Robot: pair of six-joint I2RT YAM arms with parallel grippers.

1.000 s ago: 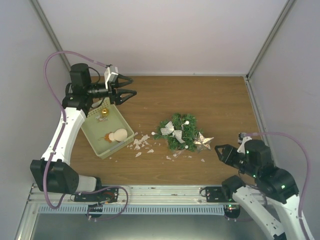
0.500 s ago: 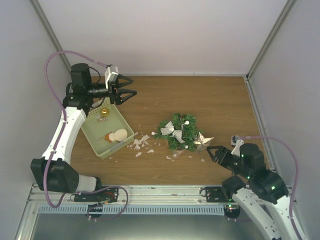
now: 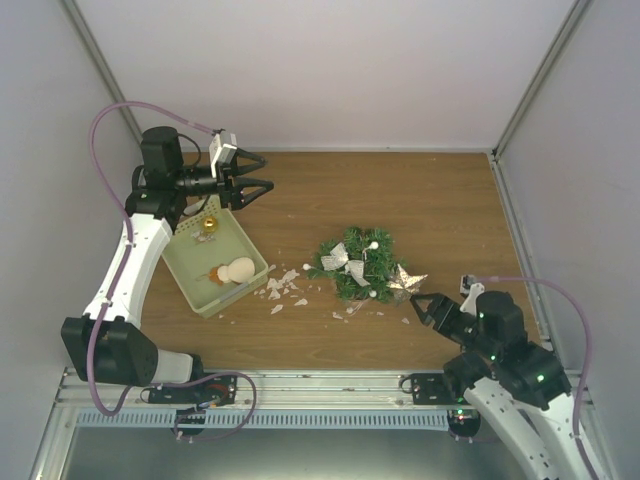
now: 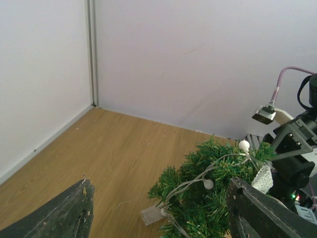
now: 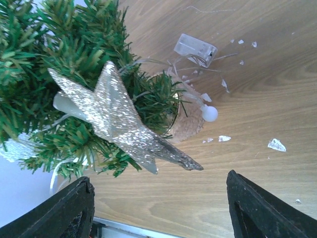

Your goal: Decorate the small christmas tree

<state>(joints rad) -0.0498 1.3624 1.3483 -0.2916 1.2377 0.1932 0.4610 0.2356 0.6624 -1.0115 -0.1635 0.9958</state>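
Close by the small christmas tree [image 5: 84, 54] — right jaws agape.

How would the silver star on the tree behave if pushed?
The silver star looks thin and flat, so probably light and stiff. It sits among soft branches of the small christmas tree, so a push may dislodge it.

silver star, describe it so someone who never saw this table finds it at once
On the wooden table, find the small christmas tree near the middle. The silver star sits at its right edge: flat, glittery, pointed, unlike the round white beads.
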